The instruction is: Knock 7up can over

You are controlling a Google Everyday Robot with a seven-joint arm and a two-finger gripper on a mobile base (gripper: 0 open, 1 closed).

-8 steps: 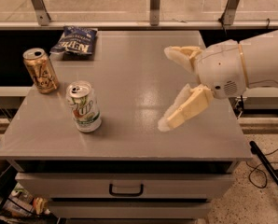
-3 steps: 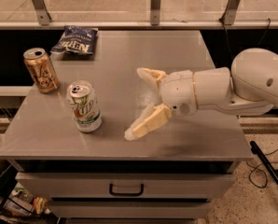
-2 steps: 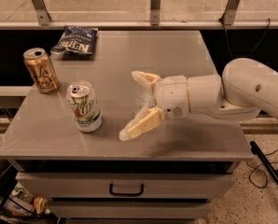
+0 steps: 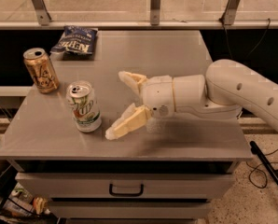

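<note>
Now hovering gripper (image 4: 115, 104) low over table (image 4: 176, 55), just beside upright 7up can (image 4: 84, 107), not touching.
Holding fingers (image 4: 129, 120) spread wide, pointing toward it, gripping nothing.

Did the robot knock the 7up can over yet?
Not yet. The 7up can stands upright on the table. The open gripper is low, right beside it, but still reaching toward it. Left: push the can over.

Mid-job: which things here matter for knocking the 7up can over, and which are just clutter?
In the job: 7up can, upright; gripper, open, close beside it.
Lying about: gold-tan can, upright; dark blue snack bag, flat at the back.
</note>
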